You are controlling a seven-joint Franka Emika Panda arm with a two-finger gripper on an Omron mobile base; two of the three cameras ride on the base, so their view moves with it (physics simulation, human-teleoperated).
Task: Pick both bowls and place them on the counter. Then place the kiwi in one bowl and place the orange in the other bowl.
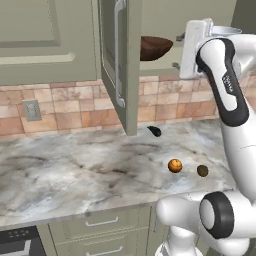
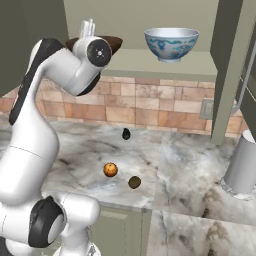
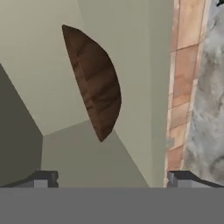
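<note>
The dark brown wooden bowl (image 1: pixel 156 47) (image 2: pixel 114 43) stands on the shelf of the open wall cabinet. In the hand view, which is rolled, the wooden bowl (image 3: pixel 97 83) appears on edge, ahead of the fingertips (image 3: pixel 43 178). My gripper (image 1: pixel 177 51) (image 3: pixel 112 179) is open and empty, level with that bowl and a short way to its right, not touching it. The white bowl with blue pattern (image 2: pixel 171 44) stands further right on the same shelf. On the marble counter (image 1: pixel 75 170) (image 2: pixel 190 165) lie the orange (image 1: pixel 174 165) (image 2: pixel 110 169) and the kiwi (image 1: pixel 202 171) (image 2: pixel 134 182).
The open cabinet door (image 1: pixel 119 65) hangs just left of the wooden bowl. A small black glossy thing (image 1: pixel 154 131) (image 2: pixel 126 133) lies near the tiled backsplash. A grey canister (image 2: pixel 242 167) stands at the counter's right. A wall outlet (image 1: pixel 31 110) is on the tiles.
</note>
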